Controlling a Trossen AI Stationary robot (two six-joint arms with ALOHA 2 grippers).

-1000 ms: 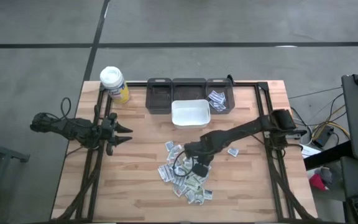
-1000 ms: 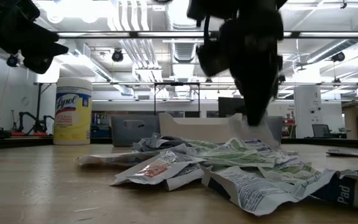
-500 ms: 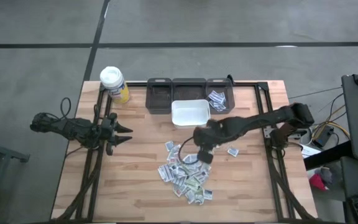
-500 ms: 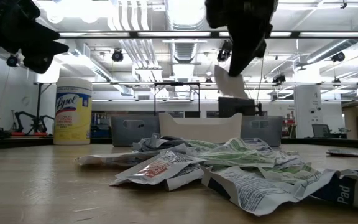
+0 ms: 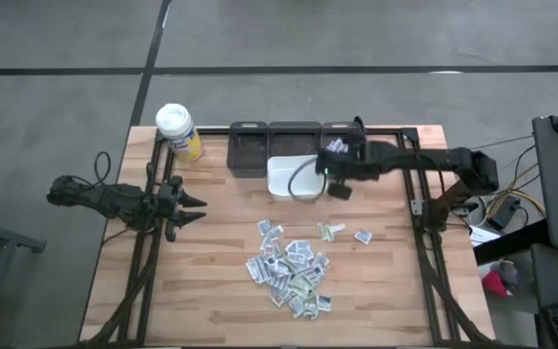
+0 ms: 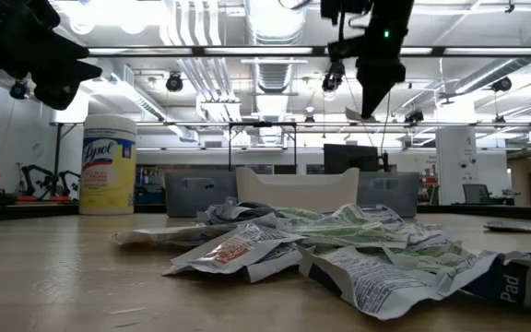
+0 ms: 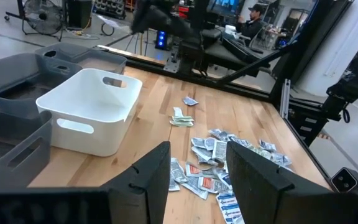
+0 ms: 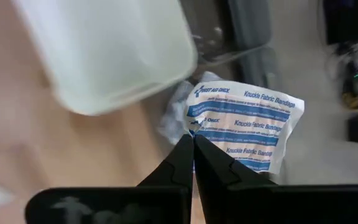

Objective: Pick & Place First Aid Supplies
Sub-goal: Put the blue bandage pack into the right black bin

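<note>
A: high view first, where's everything? The right gripper (image 5: 332, 167) hangs over the edge between the white tub (image 5: 294, 176) and the right-hand grey bin (image 5: 342, 152). The left gripper (image 5: 194, 207) waits at the table's left, fingers partly open

B: and the packets? The pile of packets (image 5: 291, 270) sits mid-table, well apart from the tub

A: low view: the pile (image 6: 339, 247) lies in front, with the right gripper (image 6: 369, 97) high above

B: right wrist view: its fingertips are pinched tight on a blue-printed packet (image 8: 244, 132), right beside the tub (image 8: 107, 50)
</note>
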